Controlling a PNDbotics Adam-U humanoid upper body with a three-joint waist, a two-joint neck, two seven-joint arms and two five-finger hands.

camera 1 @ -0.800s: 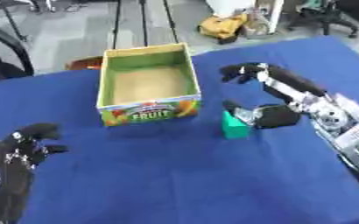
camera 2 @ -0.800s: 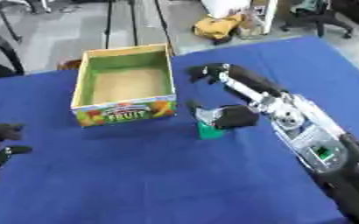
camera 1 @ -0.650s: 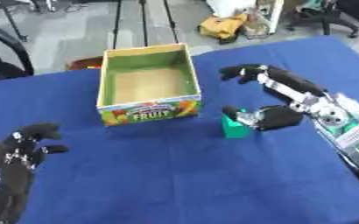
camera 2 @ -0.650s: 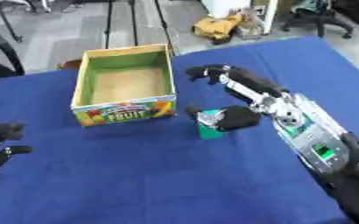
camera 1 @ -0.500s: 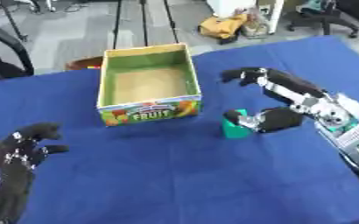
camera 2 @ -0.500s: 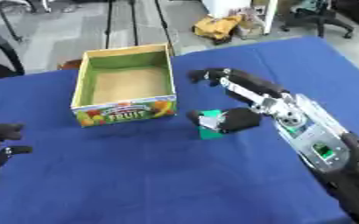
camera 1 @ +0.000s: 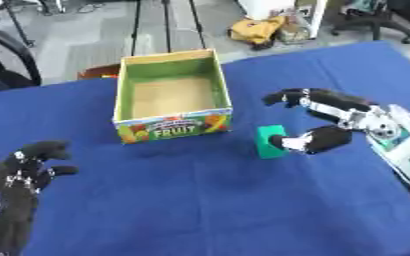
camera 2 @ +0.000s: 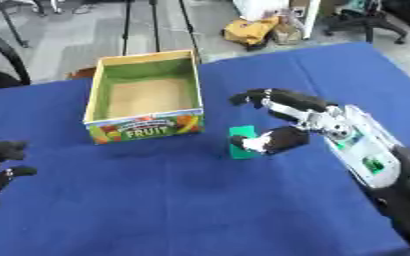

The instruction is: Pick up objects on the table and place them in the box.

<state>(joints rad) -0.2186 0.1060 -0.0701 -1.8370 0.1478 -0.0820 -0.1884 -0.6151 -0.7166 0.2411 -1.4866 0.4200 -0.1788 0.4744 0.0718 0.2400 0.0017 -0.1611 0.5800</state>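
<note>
A blue tabletop (camera 1: 200,210) carries the open fruit box (camera 1: 171,96) and a green block (camera 1: 270,141), the right hand (camera 1: 327,120) spread beside it; left hand (camera 1: 20,172) rests open; grey floor behind

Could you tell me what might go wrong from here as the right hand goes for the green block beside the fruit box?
1. The right hand has only its thumb at the green block, with the other fingers spread above it, so the block may tip or slide away rather than be gripped.
2. The box stands close to the block's left; a pushed block, or the swinging hand, might knock its wall.
</note>
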